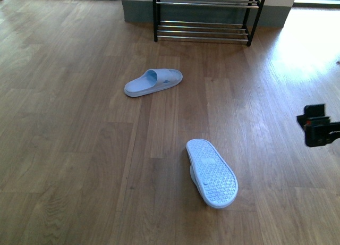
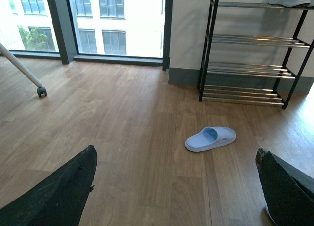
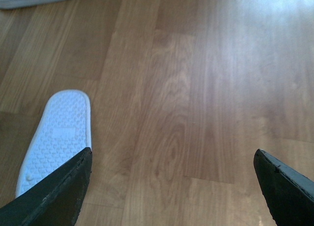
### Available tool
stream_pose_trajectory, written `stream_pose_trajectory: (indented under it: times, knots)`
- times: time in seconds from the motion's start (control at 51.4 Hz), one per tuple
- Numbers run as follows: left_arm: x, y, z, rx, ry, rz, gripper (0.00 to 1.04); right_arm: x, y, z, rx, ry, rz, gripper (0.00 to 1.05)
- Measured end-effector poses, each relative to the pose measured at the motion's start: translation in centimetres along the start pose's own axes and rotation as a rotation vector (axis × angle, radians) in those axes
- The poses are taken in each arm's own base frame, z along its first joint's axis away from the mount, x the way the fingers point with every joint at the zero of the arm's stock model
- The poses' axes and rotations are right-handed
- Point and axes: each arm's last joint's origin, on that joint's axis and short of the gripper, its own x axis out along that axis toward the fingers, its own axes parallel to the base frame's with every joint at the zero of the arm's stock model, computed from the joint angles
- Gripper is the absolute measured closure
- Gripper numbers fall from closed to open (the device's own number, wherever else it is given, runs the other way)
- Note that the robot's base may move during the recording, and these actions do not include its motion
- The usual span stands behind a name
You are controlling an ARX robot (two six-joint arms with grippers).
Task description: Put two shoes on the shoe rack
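Front view gives us a wide wooden floor [image 1: 74,149], with the black-framed shoe rack [image 1: 202,26] standing at its far end against the wall. We see two pale blue slides lying on the boards, neither on the rack. The upright slide [image 1: 154,82] rests nearer the rack. The upturned slide [image 1: 212,173] lies sole-up closer to us, well apart from the first. The right arm's jaws hang wide apart over the floor near the upturned slide, and the left arm's jaws are likewise spread.

Before the shoe rack [image 1: 202,28] the wood floor [image 1: 79,149] lies open, broken only by one upright blue slide [image 1: 154,82] near the rack and one overturned slide [image 1: 212,172] farther from it, and the rack's lower shelves stand free
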Motion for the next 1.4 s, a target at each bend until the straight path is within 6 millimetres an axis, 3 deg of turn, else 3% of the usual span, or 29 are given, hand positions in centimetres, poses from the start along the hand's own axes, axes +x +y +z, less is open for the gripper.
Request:
stream_pose_trajectory:
  times: [0.136, 0.311, 0.603, 0.72, 0.798, 0.993, 1.402]
  knots:
    - [0.0, 0.0, 0.0, 0.000, 0.000, 0.000, 0.09, 2.8, 1.6, -1.2, -0.025, 0.041, 0.030, 0.09]
    - [0.0, 0.0, 0.0, 0.000, 0.000, 0.000, 0.09, 7.9, 5.0, -3.1, -0.133, 0.065, 0.073, 0.09]
    - [0.0, 0.0, 0.0, 0.000, 0.000, 0.000, 0.09, 13.5, 9.6, -9.2, -0.293, 0.177, 0.107, 0.09]
    - [0.0, 0.0, 0.0, 0.000, 0.000, 0.000, 0.09, 14.3, 10.1, -10.7, -0.273, 0.258, 0.140, 0.09]
    - [0.0, 0.0, 0.0, 0.000, 0.000, 0.000, 0.09, 14.3, 10.4, -11.7, -0.156, 0.365, 0.262, 0.09]
    - [0.0, 0.0, 0.0, 0.000, 0.000, 0.000, 0.09, 13.7, 11.3, -11.1, 0.033, 0.359, 0.437, 0.09]
    - [0.0, 0.0, 0.0, 0.000, 0.000, 0.000, 0.09, 15.4, 8.9, -9.7, 0.079, 0.265, 0.216, 0.09]
